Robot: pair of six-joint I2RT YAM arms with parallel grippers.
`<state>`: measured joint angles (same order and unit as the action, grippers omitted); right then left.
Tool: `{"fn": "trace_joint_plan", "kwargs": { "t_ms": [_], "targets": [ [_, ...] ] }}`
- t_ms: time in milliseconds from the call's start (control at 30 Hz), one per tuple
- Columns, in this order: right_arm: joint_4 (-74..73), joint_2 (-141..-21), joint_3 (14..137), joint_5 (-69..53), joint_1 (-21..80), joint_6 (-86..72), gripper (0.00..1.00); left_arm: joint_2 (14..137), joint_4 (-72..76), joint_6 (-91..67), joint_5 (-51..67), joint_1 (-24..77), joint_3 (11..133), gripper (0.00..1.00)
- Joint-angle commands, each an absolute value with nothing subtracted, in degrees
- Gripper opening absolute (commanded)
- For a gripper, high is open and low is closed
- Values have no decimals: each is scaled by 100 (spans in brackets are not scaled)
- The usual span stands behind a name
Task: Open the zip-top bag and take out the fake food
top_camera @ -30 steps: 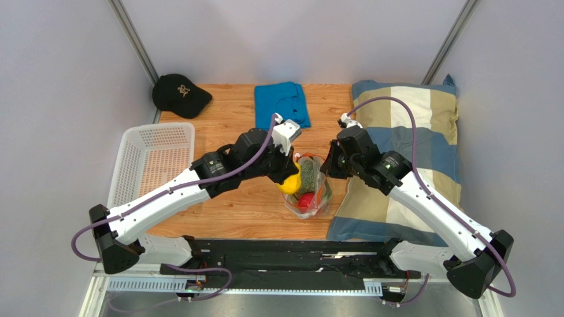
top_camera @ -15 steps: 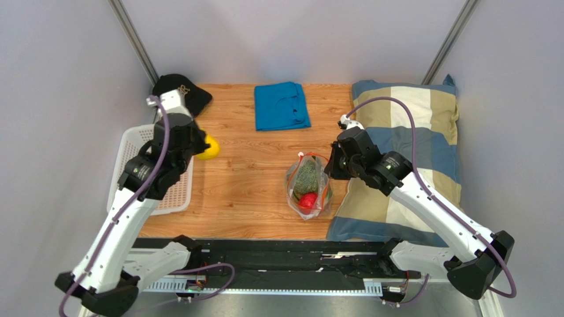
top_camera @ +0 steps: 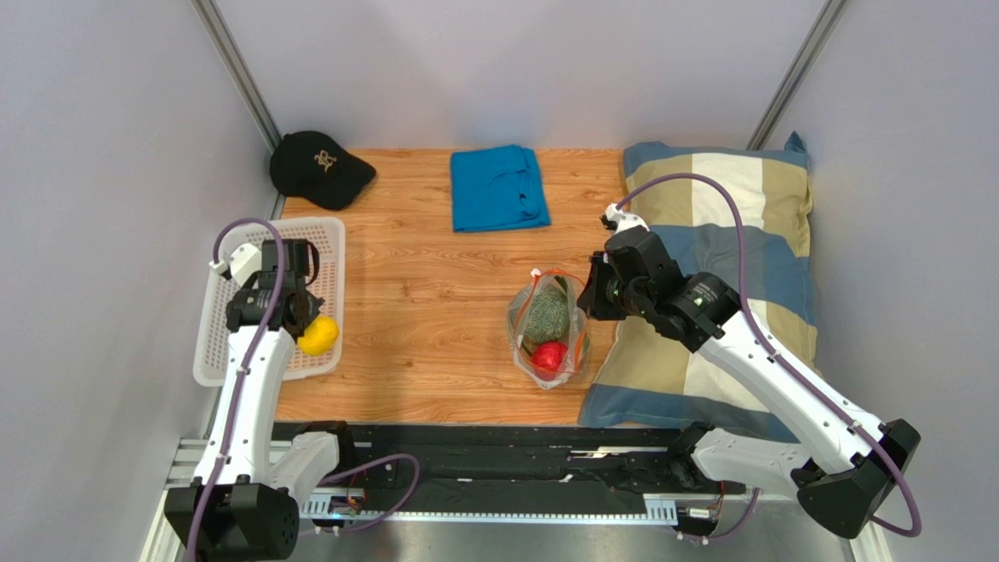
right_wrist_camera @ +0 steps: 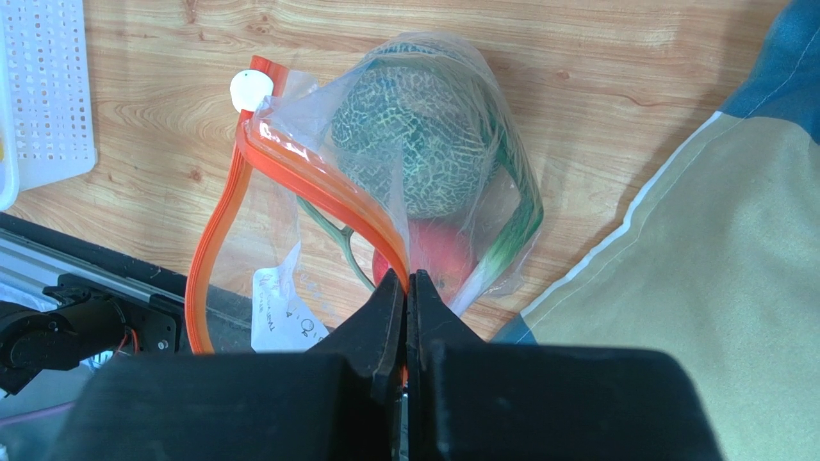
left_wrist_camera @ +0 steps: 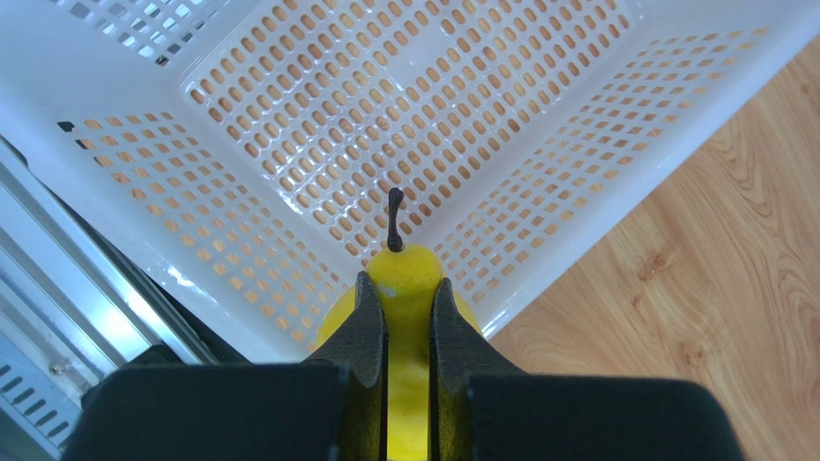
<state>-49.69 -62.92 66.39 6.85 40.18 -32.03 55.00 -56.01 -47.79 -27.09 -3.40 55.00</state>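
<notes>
Wooden bench (top_camera: pixel 434 340) with a two-arm rig bolted at its near edge. A striped pillow (top_camera: pixel 751 234) covers the right edge, a white perforated basket (top_camera: pixel 328 252) lies along the left edge, a folded blue cloth (top_camera: pixel 498 187) sits at the far edge, and a black cap (top_camera: pixel 317 168) is in the far left corner. The zip-top bag (top_camera: pixel 522 322) lies on the wood right of centre, towards the near edge and just beside the pillow. Its orange-red zip strip (right_wrist_camera: pixel 217 240) is parted into an open loop. The right gripper (right_wrist_camera: pixel 406 283) has its fingers pressed together on one lip of that strip. This hold apparently anchors the limp plastic and keeps the mouth gaping for access. Inside the bag lie the grey-green leafy ball (right_wrist_camera: pixel 414 134) and, beneath it towards the closed end, the red fruit (right_wrist_camera: pixel 438 259), along with a green-and-white spring onion. The left gripper (left_wrist_camera: pixel 405 288) pinches the yellow toy pear (top_camera: pixel 319 337) by its sides, dark stem pointing away from the wrist. It holds the pear over the basket's near corner on the side facing the bench centre, which suggests the basket is the drop-off point. Whether the pear touches the mesh cannot be told. One of at least four pieces is thus out of the bag. The white slider (right_wrist_camera: pixel 251 91) is parked at one end of the strip.
</notes>
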Motion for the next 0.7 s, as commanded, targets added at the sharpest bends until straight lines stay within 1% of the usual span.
{"fn": "trace_joint_plan", "kwargs": {
  "t_ms": [0, 133, 300, 333, 400, 433, 500, 533, 567, 600, 667],
  "targets": [
    [-4904, -6161, 6723, 659, 3990, -3059, 0, 5756, -5449, -5089, -2742, -553, 5361, 0],
    [-4913, -6161, 6767, 642, 3982, -3023, 0, 6046, -5134, -4870, -2848, -904, 5282, 0],
    [-4896, -6213, 6768, 624, 3982, -3076, 0, 6644, -5036, -4790, -2146, -1177, 5195, 0],
    [-4896, -6214, 6776, 624, 3990, -3076, 0, 6705, -4958, -4773, -2075, -1204, 5168, 10],
    [-4887, -6223, 6785, 580, 3982, -3102, 0, 6864, -4852, -4676, -1855, -1274, 5054, 23],
    [-4869, -6231, 6776, 589, 3990, -3120, 0, 6925, -4791, -4641, -1750, -1301, 5036, 39],
    [-4860, -6231, 6785, 580, 3990, -3129, 0, 7057, -4764, -4544, -1574, -1310, 5054, 56],
    [-4860, -6231, 6785, 580, 3982, -3129, 0, 7101, -4790, -4509, -1556, -1310, 5097, 74],
    [-4860, -6223, 6785, 580, 3990, -3120, 0, 7154, -4816, -4474, -1556, -1310, 5124, 83],
    [-4852, -6231, 6785, 589, 3990, -3120, 0, 7163, -4895, -4465, -1564, -1310, 5141, 86],
    [-4860, -6223, 6785, 589, 3990, -3112, 0, 7137, -5009, -4474, -1564, -1310, 5203, 88]
  ]
}}
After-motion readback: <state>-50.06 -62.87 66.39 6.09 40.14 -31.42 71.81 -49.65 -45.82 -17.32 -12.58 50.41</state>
